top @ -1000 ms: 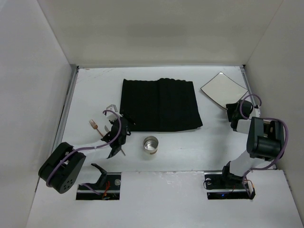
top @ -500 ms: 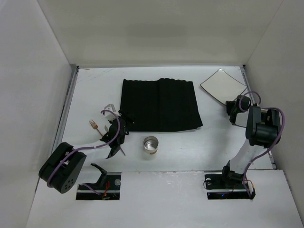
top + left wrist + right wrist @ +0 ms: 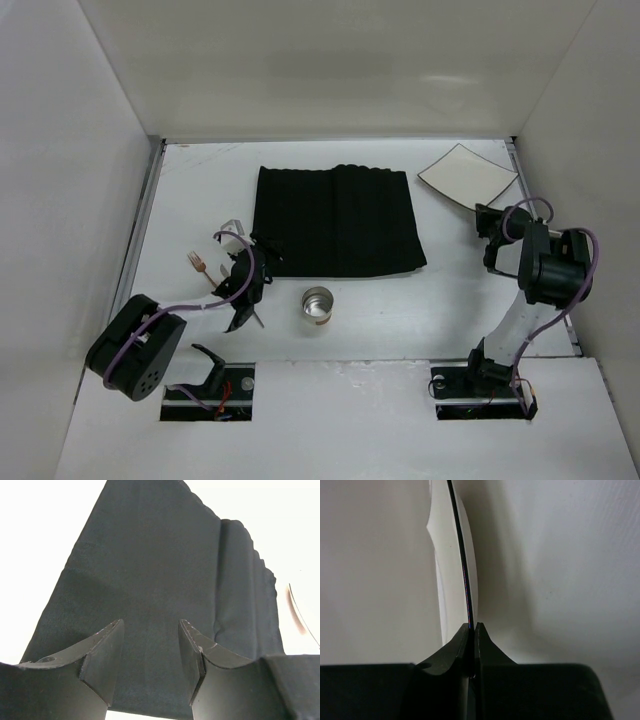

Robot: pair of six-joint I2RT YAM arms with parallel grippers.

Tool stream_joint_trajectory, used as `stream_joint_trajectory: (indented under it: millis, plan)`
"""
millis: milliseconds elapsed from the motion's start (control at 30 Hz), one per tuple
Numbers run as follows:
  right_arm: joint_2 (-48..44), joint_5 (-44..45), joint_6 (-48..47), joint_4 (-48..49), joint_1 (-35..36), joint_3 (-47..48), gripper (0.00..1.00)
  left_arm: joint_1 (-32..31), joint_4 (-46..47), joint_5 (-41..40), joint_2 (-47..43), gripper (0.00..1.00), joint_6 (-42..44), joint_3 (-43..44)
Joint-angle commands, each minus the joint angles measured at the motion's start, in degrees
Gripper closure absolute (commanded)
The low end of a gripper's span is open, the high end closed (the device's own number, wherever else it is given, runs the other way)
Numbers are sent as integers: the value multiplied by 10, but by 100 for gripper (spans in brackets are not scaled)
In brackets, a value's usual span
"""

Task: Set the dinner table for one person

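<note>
Right wrist view: the right gripper [image 3: 472, 630] is clenched on the thin rim of the square white plate [image 3: 451, 565], one dark finger pressed against each face. The plate is smooth and glossy, with a fine dark line tracing its edge (it shows almost edge-on here). In the top external view it sits at the far right corner of the dinner table [image 3: 190, 190], a broad matte white surface with thin metal rails down its sides. A black mat [image 3: 337, 220] of ribbed cloth lies mid-table, rectangular, with a lengthwise fold. Near its front edge stands a round, shiny metal cup [image 3: 318, 304], mouth up. In the left wrist view the left gripper [image 3: 150, 635] hangs released, its matte black jaws apart and empty, facing the mat. A small copper-toned fork [image 3: 200, 267] lies on the table to its left.
</note>
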Motion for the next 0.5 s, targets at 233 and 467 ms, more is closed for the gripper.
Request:
stream_joint_trajectory:
  millis: [233,467]
  plan:
    - [-157,-146,54,195,1,-15,96,0,39,0,9,56,-1,9]
    - [-180,-148,39,181,138,-14,95,1,39,0,-4,56,-2,6]
